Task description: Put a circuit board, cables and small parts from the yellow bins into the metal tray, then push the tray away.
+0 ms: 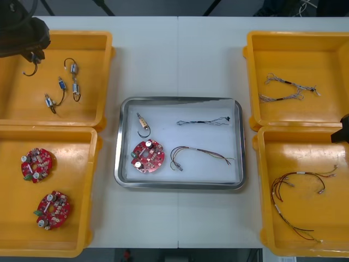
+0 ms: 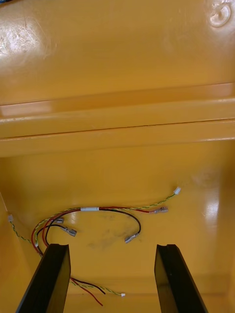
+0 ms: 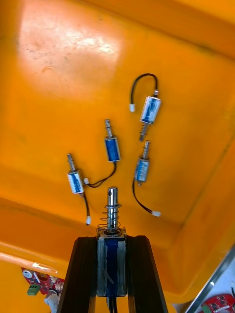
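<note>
The left claw (image 3: 111, 239) is clenched on a small metal part (image 3: 112, 227), held above the yellow bin (image 1: 104, 41) in the upper left of the front view. Four more small parts (image 3: 112, 146) lie loose on that bin's floor. The right claw (image 2: 111, 247) hangs released over the red and yellow cables (image 2: 98, 212) in the lower right bin (image 1: 262, 185).

At the centre of the counter (image 1: 180, 60), the metal tray (image 1: 180, 186) already holds a circuit board (image 1: 148, 156), one small part (image 1: 143, 123), a thin dark cable (image 1: 203, 121) and a red and yellow cable (image 1: 191, 155). Loading looks nearly done. The gripped part has yet to reach the tray, and the tray has not been pushed away.
</note>
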{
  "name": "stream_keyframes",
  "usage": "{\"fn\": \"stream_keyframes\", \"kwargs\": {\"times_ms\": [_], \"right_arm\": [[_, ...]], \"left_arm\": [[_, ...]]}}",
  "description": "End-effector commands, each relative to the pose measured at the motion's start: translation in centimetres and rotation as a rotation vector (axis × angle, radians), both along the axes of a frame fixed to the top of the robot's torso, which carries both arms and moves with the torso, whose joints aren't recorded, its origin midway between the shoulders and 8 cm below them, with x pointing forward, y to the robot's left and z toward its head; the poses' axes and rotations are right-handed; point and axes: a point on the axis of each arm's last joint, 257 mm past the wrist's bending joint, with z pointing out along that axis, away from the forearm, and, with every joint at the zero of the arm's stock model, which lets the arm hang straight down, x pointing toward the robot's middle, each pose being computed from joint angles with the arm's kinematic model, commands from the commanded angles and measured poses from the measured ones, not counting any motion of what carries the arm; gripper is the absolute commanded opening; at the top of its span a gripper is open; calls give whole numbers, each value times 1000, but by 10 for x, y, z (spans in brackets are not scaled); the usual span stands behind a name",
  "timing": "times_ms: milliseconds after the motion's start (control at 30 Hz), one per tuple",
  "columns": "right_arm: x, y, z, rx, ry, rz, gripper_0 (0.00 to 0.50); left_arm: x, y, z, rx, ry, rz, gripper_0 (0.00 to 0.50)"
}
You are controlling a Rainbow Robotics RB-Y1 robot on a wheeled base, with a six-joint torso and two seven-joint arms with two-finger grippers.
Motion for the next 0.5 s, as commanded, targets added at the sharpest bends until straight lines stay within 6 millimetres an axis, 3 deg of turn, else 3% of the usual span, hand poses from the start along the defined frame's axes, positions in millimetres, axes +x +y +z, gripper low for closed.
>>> {"fn": "stream_keyframes", "kwargs": {"times_ms": [33,500], "right_arm": [[0,-16,12,-27,-21,-13,500],[0,-16,12,-27,-21,-13,500]], "left_arm": [[-5,-17,24,-85,-84,122,0],[-35,-122,-15,-168,-115,163,0]]}}
